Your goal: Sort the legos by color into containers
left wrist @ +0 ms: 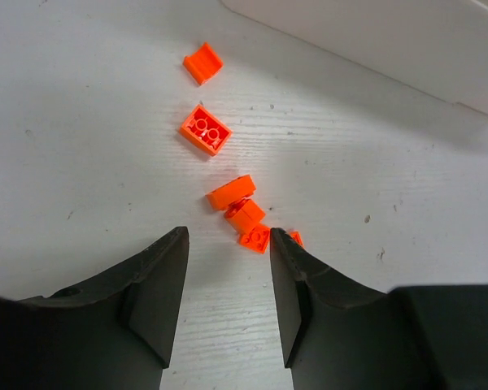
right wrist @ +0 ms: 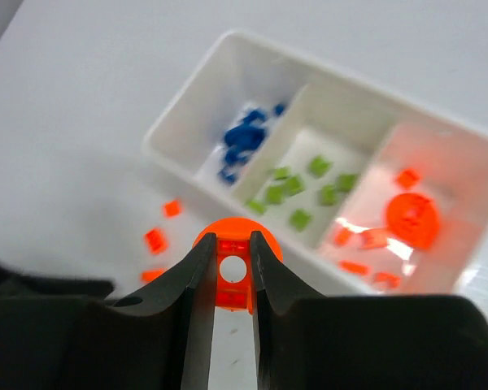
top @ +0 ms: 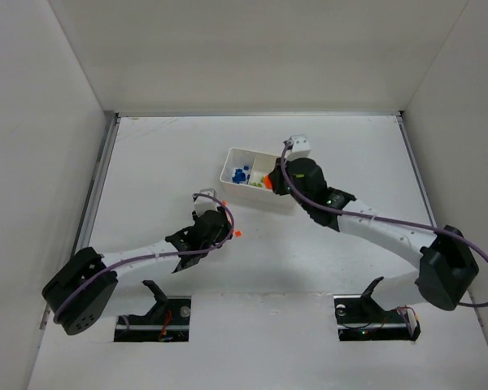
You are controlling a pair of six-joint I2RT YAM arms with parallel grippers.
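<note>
Legos [left wrist: 244, 215]: orange ones strung in a line straight ahead of the left gripper [left wrist: 228, 236], the nearest by its fingertips
Upturned brick [left wrist: 205, 130]: hollow side up, long axis slanting across that line, farther ahead
Left gripper: jaws partly apart, holding nothing
Right gripper [right wrist: 232, 242]: clamped on a round orange piece [right wrist: 233, 292], hole facing the wrist
Tray [right wrist: 187, 106]: just beyond the right gripper, long axis across its front, left end farther; blue, green, orange compartments left to right

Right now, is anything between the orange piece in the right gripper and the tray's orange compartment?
Nothing visible; the piece is held higher than the tray's near wall. The right gripper is shut on the orange piece just outside it; the orange compartment is open on top.
</note>
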